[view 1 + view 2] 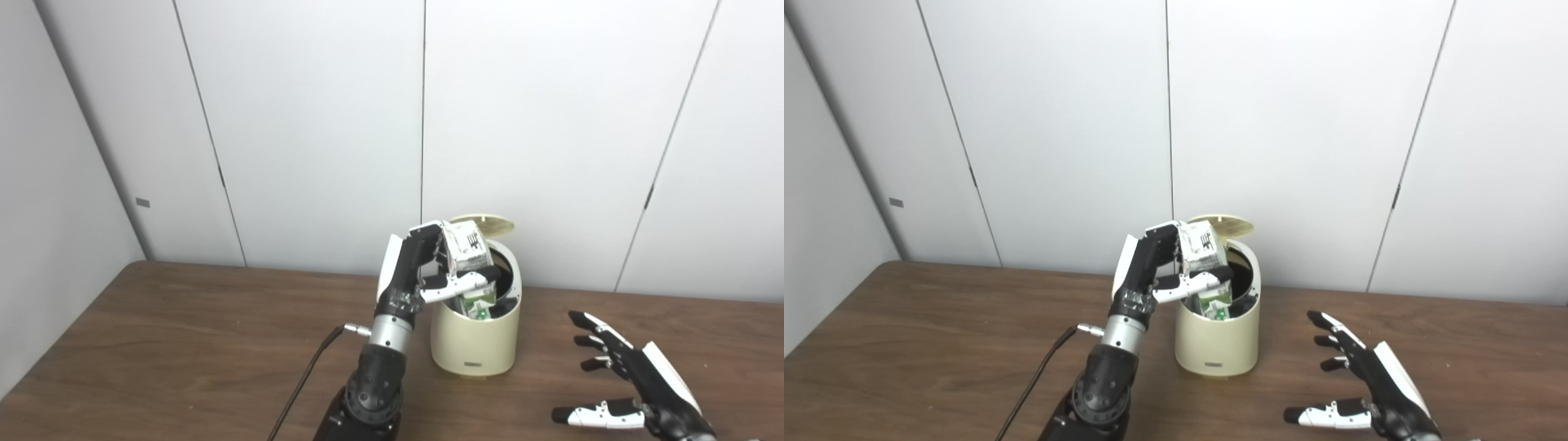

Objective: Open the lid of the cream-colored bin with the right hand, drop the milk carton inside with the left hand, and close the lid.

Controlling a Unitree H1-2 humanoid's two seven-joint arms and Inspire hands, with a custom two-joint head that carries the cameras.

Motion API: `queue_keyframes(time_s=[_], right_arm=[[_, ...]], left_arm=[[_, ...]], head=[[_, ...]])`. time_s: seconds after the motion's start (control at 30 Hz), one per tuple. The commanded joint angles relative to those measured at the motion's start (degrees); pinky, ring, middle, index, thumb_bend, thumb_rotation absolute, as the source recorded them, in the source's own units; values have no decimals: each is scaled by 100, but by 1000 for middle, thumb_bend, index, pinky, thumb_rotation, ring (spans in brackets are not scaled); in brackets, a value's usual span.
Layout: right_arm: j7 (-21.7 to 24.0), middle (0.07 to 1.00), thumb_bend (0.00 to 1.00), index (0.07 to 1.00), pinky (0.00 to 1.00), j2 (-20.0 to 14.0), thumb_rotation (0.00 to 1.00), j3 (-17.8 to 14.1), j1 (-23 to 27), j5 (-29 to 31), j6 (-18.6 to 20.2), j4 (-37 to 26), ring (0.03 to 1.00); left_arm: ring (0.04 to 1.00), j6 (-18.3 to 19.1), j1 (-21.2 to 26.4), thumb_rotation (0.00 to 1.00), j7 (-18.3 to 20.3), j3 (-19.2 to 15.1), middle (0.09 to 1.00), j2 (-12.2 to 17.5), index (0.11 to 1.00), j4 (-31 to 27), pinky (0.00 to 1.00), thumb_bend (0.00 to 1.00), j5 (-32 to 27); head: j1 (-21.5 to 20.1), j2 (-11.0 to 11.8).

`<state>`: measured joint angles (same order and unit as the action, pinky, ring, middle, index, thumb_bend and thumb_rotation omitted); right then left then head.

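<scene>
We see the cream-colored bin [476, 343] standing on the brown wooden table [184, 343], a little toward 3 o'clock of the middle of the view, with its round lid [484, 223] swung up and back at the bin's 12 o'clock edge, leaving the dark mouth uncovered. Our left hand [422, 269] reaches in from 6 o'clock and is closed around the milk carton [468, 260], fingers curled over its upper part and the thumb pressed across its front. The carton is tilted, its white top above the rim and its green lower end already dipping into the bin's opening; whether it touches the inside wall we cannot tell. A dark cable [306, 380] trails from the left wrist toward 7 o'clock across the table. Our right hand [637, 383] sits low at 4 o'clock of the bin, well apart from it, holding nothing, with its fingers spread wide and pointing toward 10 o'clock and the thumb stretched out toward 9 o'clock a hand's width above the tabletop
</scene>
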<state>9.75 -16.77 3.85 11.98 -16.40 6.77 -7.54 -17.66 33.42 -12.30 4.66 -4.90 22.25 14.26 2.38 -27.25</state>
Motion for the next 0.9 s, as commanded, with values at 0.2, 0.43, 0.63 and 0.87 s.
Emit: queue_keyframes(time_s=[0.2,0.43,0.63,0.87], right_arm=[[-30,914,787,905,728,-74,129,-69,123,16,-36,-282,850],[-18,911,795,899,691,-83,143,-98,127,42,34,-323,843],[12,911,791,903,704,-117,145,-80,110,19,67,-398,842],[3,909,800,900,723,-113,145,-95,84,11,117,-478,839]], left_arm=[[462,-922,553,0,-931,54,478,-45,495,465,424,521,312],[458,-926,635,0,-1773,398,477,51,495,743,423,522,454],[447,-926,722,0,-2551,947,479,270,492,974,420,521,449],[436,-926,804,0,-3255,1538,479,447,489,1346,412,522,259]], head=[[-32,-21],[-40,-68],[-71,-95],[-84,-121]])
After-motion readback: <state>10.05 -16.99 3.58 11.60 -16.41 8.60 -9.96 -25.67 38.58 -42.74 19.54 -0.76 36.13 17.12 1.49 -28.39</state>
